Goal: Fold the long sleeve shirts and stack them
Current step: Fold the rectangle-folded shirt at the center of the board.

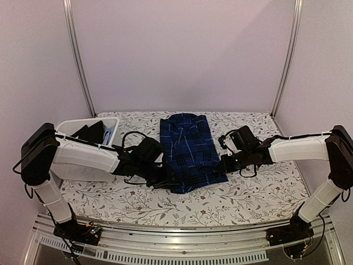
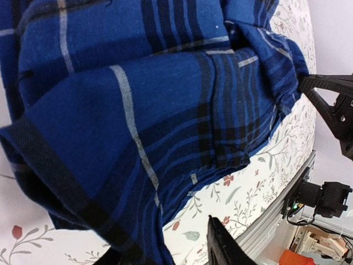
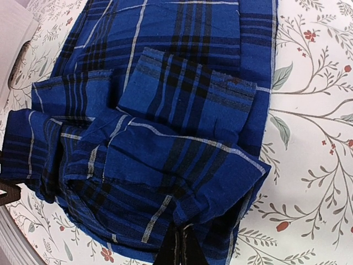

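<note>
Navy plaid shirt [image 1: 190, 144] on floral tablecloth [image 1: 248, 190]

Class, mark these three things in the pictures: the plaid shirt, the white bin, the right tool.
plaid shirt [image 1: 190, 146], top view, middle of folded body
white bin [image 1: 77, 122], top view, far rim
right tool [image 3: 181, 237], right wrist view, between its shut fingertips

- Left arm [image 1: 83, 157], left of frame, and right arm [image 1: 298, 149], right of frame: white shells, chunky black joints.
- Left gripper [image 1: 167, 179] and right gripper [image 3: 180, 243]: both black.
- Black cables [image 1: 129, 138] loop at the wrists.
- Black bases [image 1: 83, 232], lower corners, with tiny coloured wires.
</note>
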Robot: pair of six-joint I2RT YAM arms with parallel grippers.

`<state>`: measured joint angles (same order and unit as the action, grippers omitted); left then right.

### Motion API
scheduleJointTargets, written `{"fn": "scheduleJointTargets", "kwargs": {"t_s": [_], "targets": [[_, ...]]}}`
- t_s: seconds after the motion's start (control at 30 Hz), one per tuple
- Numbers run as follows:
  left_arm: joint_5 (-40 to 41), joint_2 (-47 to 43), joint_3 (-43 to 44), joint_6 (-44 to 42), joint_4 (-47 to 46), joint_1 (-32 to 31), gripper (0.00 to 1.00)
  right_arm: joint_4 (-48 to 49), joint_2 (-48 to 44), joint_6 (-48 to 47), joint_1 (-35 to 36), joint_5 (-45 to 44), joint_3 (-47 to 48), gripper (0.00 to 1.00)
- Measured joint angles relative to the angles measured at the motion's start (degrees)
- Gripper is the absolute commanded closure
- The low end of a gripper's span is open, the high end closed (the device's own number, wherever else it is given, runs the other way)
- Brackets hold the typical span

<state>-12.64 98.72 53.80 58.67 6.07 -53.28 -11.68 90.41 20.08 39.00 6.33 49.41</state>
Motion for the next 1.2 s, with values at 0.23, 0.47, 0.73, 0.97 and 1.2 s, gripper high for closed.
{"fn": "scheduleJointTargets", "kwargs": {"t_s": [0.23,0.47,0.73,0.97,1.2], "targets": [[1.6,0.3,-1.0,0.3,0.3,-0.5,0.62,-0.1,0.0,0.0,0.0,0.1,0.0,1.0],[1.7,2.3,0.2,-0.1,0.3,-1.0,0.89,-0.2,0.0,0.2,0.0,0.2,0.3,1.0],[1.4,1.6,1.5,0.1,-0.1,-0.7,0.99,-1.3,0.0,1.2,0.0,0.2,3.0,1.0],[0.3,-2.4,1.5,1.2,-2.8,3.2,0.99,-2.3,3.0,2.4,0.0,-0.7,9.6,1.0],[-0.7,-1.1,2.3,1.6,-6.4,9.5,0.98,-3.0,10.0,4.0,-1.8,-1.6,16.3,1.0]]}}
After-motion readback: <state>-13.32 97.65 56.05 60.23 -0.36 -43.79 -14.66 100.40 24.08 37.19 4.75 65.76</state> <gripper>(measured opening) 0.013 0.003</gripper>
